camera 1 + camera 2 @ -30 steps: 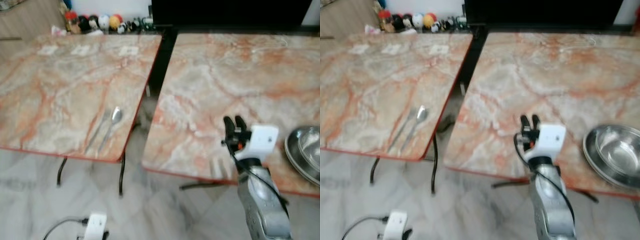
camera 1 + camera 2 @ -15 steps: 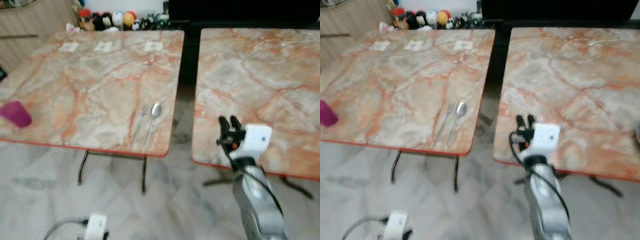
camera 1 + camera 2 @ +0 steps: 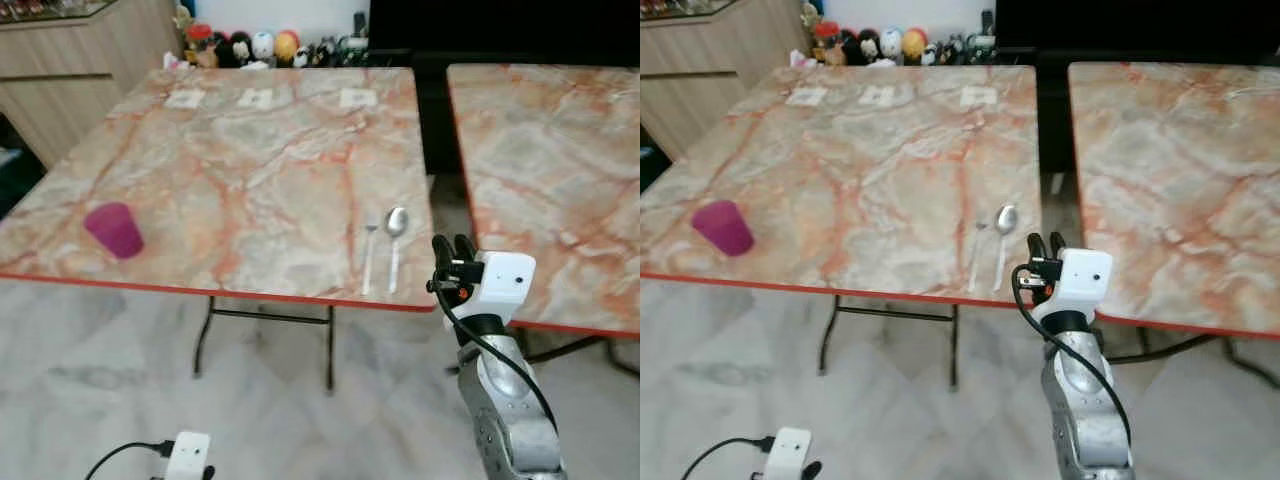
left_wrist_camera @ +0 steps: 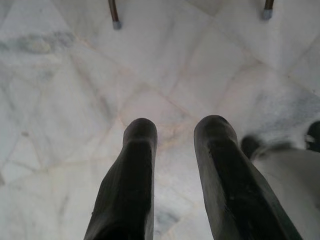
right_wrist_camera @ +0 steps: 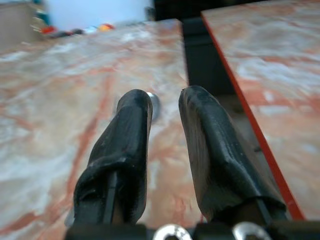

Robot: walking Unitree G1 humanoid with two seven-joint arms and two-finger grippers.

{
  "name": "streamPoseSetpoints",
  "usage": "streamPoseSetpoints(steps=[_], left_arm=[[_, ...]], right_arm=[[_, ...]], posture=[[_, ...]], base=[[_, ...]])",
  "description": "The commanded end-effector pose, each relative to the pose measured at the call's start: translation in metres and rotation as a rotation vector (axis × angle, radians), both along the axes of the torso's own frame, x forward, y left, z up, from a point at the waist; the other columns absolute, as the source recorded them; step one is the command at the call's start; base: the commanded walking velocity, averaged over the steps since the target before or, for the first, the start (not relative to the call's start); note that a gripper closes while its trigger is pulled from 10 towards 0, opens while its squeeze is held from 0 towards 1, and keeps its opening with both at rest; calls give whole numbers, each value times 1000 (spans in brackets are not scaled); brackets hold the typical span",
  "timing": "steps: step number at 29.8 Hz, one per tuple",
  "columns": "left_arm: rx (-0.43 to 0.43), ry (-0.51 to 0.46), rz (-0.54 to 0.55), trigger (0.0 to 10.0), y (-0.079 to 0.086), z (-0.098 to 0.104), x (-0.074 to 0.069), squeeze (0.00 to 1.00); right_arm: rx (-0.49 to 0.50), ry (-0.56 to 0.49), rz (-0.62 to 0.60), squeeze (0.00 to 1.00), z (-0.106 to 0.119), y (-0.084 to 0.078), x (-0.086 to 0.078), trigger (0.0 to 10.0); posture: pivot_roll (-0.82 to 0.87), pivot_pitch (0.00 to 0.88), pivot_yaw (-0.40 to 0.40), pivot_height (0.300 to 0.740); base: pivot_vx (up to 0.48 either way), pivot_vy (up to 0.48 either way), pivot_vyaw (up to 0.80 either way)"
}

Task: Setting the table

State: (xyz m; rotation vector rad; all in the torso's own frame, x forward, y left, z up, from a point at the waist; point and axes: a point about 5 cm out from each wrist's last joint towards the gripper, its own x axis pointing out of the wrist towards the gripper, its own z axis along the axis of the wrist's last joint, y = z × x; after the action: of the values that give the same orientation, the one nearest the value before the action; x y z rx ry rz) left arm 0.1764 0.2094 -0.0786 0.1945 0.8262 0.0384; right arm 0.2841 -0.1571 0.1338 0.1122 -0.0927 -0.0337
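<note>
A spoon point(image 3: 395, 243) and a fork point(image 3: 369, 250) are laid side by side near the right front edge of the left table point(image 3: 240, 170), long axes running front to back, heads pointing away. The right gripper point(image 3: 453, 247) is held just beside them, fingers narrowly parted, empty.

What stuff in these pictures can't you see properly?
- Toy figures at the left table's far edge: too small to tell what each one is.
- Three white cards on that table: print too small to read.
- Spoon in the right wrist view: blurred and mostly behind the right pincer.
- Right table: cut off by the picture edge.
- Left pincer: its arm is out of frame.
</note>
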Motion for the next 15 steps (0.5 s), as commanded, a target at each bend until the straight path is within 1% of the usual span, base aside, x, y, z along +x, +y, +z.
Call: streamPoseSetpoints(steps=[1,3,4,5,6,7,8,15], left_arm=[[13,17,1,10000,5,-1,-4,0],[7,15,3,10000,4,-1,-3,0],[5,14,1,10000,4,-1,-3,0],[4,13,-1,10000,4,-1,-3,0],[1,10,1,10000,4,-1,-2,0],[1,10,1,10000,4,-1,-2,0],[-2,6,4,10000,4,0,-2,0],[-4,16,14,10000,8,-1,-5,0]], right_arm=[[19,-20,-6,0,5,1,1,10000],[6,-24,3,0,6,1,2,10000],[2,-26,6,16,6,2,2,10000],[0,-28,8,122,6,2,3,10000],[-1,-26,5,620,6,2,3,10000],[-1,-26,5,620,6,2,3,10000],[5,-28,4,1000,7,2,3,10000],[6,-29,-14,1000,7,-2,5,10000]], posture=[[-148,76,46,740],[-145,80,45,740],[-144,83,45,740],[-144,83,45,740],[-141,88,44,740],[-141,88,44,740],[-139,93,44,740],[-137,103,41,740]], base=[[0,0,0],[0,0,0],[0,0,0],[0,0,0],[0,0,0],[0,0,0],[0,0,0],[0,0,0]])
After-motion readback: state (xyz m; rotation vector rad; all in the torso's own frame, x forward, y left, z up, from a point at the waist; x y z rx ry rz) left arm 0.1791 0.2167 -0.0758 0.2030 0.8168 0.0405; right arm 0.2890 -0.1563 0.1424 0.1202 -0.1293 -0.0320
